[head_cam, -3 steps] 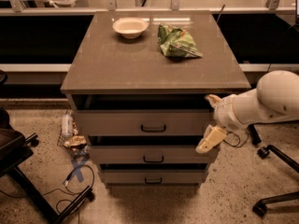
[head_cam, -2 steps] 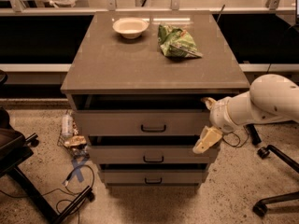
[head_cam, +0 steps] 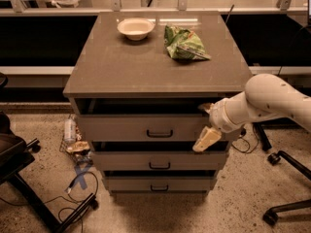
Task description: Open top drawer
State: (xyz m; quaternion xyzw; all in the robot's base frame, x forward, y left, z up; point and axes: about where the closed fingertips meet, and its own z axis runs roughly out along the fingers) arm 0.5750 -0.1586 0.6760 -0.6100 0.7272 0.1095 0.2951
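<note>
The top drawer is the widest of three grey-brown drawers, with a small dark bar handle at its centre. A dark gap shows between its front and the cabinet top. My gripper is at the right end of the drawer front, well right of the handle. It is open: one finger is at the drawer's upper edge and the other, yellowish finger hangs over its lower edge. The white arm reaches in from the right.
A white bowl and a green bag lie on the cabinet top. Two narrower drawers sit below. A black chair base, cables and a bottle are on the floor at left. Another chair base is at right.
My gripper and arm have shifted a little to the left along the top drawer's front. The drawer looks unmoved.
</note>
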